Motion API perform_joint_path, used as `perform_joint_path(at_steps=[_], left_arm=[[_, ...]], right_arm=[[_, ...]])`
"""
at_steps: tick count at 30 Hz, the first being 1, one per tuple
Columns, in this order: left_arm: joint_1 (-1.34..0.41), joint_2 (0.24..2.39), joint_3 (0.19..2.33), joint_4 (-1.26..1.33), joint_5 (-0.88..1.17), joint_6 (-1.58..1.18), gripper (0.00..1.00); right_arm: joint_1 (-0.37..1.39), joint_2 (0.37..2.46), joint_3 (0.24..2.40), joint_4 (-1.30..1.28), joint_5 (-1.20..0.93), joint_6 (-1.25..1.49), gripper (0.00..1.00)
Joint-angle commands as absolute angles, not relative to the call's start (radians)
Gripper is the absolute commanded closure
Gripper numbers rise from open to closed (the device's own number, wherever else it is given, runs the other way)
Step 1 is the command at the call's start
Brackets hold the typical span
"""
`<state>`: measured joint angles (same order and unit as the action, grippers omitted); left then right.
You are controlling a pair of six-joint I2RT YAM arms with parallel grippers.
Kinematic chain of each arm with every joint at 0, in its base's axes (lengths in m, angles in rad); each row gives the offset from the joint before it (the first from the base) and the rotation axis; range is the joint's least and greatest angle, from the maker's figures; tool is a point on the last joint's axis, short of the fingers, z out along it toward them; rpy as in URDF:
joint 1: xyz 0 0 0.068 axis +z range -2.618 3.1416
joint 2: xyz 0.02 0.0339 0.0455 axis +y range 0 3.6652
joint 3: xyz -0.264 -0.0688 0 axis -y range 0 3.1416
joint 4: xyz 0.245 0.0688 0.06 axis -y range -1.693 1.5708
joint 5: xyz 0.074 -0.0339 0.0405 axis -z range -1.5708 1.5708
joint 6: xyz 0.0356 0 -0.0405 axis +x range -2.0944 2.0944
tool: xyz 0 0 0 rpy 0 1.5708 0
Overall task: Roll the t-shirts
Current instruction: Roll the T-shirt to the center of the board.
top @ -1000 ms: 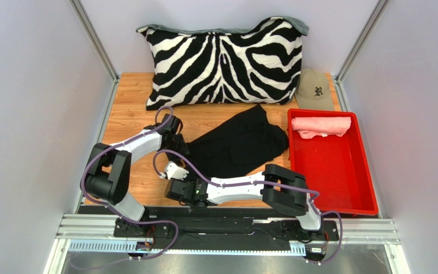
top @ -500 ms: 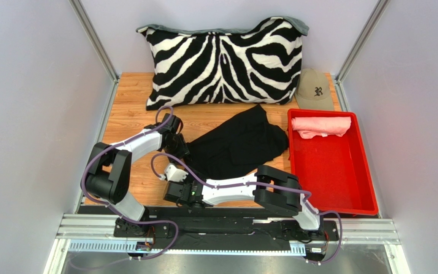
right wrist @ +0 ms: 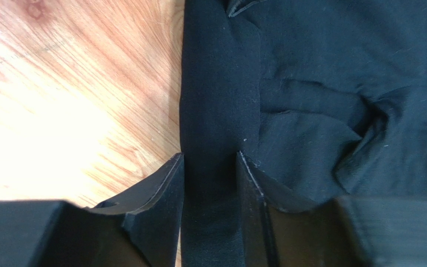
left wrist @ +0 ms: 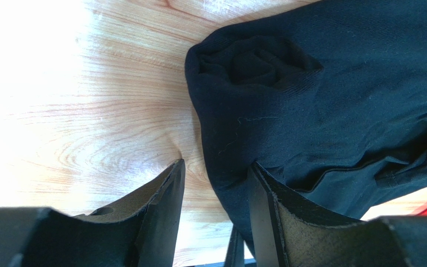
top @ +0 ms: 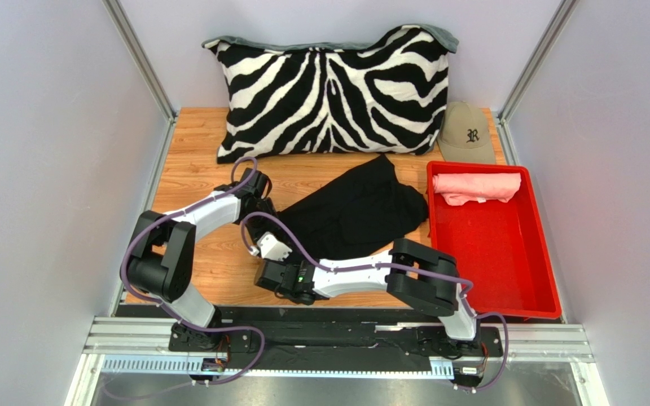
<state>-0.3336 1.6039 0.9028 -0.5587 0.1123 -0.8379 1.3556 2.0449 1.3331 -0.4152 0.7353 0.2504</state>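
2 arms (top: 355, 276), white links (top: 210, 211), black joints (top: 163, 266), looping purple cables (top: 127, 258), dark fingers (left wrist: 157, 219), inner faces possibly padded

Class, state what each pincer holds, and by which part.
The right pincer grips the black t-shirt by its rolled edge; left pincer straddles the same edge, hold unclear.

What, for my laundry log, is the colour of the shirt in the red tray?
Salmon pink; the shirt shows best in the top external view.

Right end effector (top: 269, 247) now farther right, astride the near-left edge of the black t-shirt (top: 354, 211).
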Motion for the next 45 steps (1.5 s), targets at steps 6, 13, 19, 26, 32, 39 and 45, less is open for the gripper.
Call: perform_joint_path(at_steps=[6,13,19,26,32,39,45], left_arm=[[-0.292,1.536,0.925,-0.546,0.144,-0.775,0.39],[-0.242,1.389,0.882,-0.514,0.228,-0.729,0.36],[-0.239,1.304,0.792,-0.436,0.29,-0.738,0.37],[-0.239,1.287,0.71,-0.379,0.322,-0.75,0.38],[-0.239,1.328,0.675,-0.348,0.304,-0.778,0.41],[-0.241,1.379,0.704,-0.36,0.287,-0.801,0.5],[-0.253,1.437,0.77,-0.438,0.249,-0.804,0.59]], right_arm=[[1.244,1.852,1.141,-0.224,0.315,0.366,0.66],[1.019,1.767,0.968,0.075,-0.184,0.622,0.67],[0.905,1.822,0.873,0.408,-0.471,0.92,0.68],[0.882,1.923,0.776,0.803,-0.583,1.238,0.68],[0.868,2.016,0.675,1.067,-0.558,1.412,0.68],[0.861,2.045,0.629,1.127,-0.525,1.44,0.68],[0.859,2.017,0.63,1.049,-0.505,1.396,0.67]])
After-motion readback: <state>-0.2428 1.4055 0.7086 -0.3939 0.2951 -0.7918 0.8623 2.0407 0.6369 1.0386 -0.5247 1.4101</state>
